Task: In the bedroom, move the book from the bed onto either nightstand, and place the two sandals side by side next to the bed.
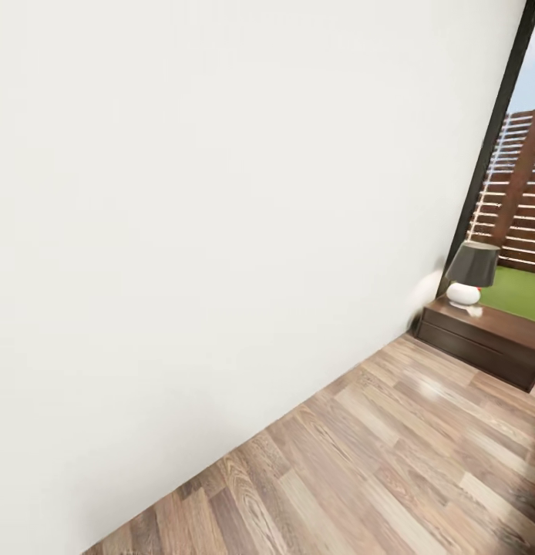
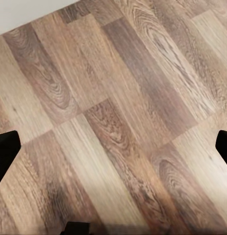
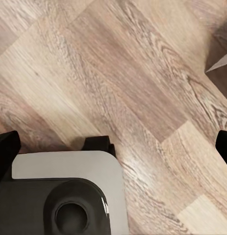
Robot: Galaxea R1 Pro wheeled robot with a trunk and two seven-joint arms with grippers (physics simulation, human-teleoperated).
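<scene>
Facing a white wall; nightstand (image 1: 483,339) with lamp (image 1: 472,274) seen beside window (image 1: 522,208). Both grippers spread, empty, over floor (image 2: 118,122).

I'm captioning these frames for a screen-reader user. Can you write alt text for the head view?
A plain white wall takes up most of the tilted view, meeting a brown wood-plank floor. At the right, a low dark-brown nightstand with a white-based, dark-shaded lamp on it stands beside a black-framed window, through which a slatted wooden fence and grass show.
</scene>
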